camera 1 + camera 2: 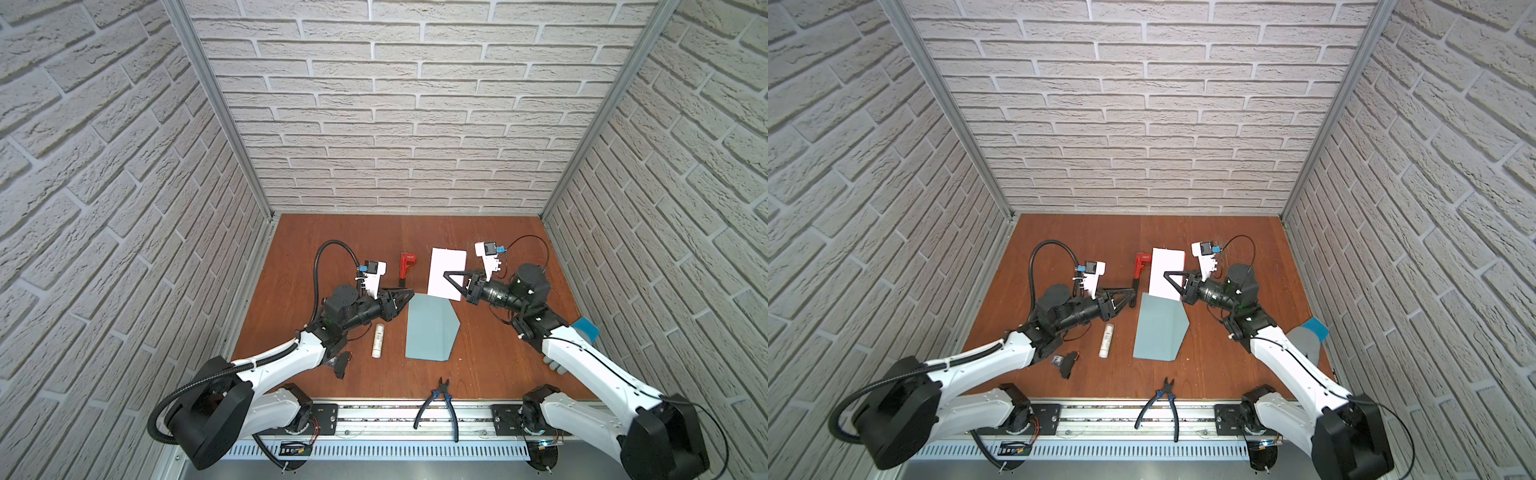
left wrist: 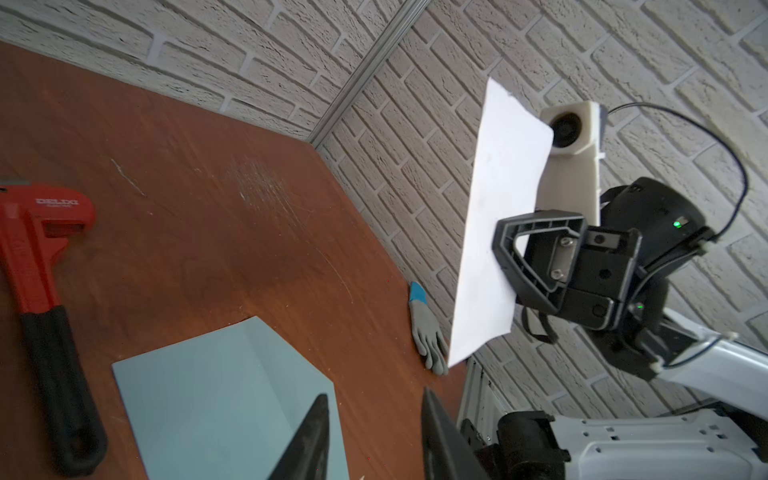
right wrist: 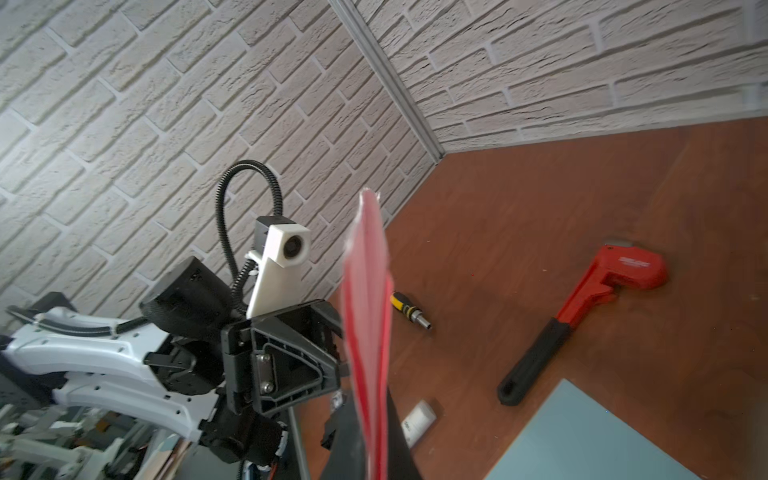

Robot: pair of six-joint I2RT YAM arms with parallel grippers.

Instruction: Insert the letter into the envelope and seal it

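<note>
The right gripper [image 1: 446,277] pinches the letter [image 1: 445,259], holding it tilted in the air; the left gripper [image 1: 409,293] hangs parted and empty near a corner of the envelope [image 1: 430,328]. The envelope lies flat on the table [image 1: 332,241].

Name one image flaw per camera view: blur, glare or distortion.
In both top views the wide lens tilts the brick walls inward and the letter is washed-out white; in the right wrist view the letter, edge-on near the lens, is blurred; in the left wrist view the left gripper looks soft, dark.
</note>
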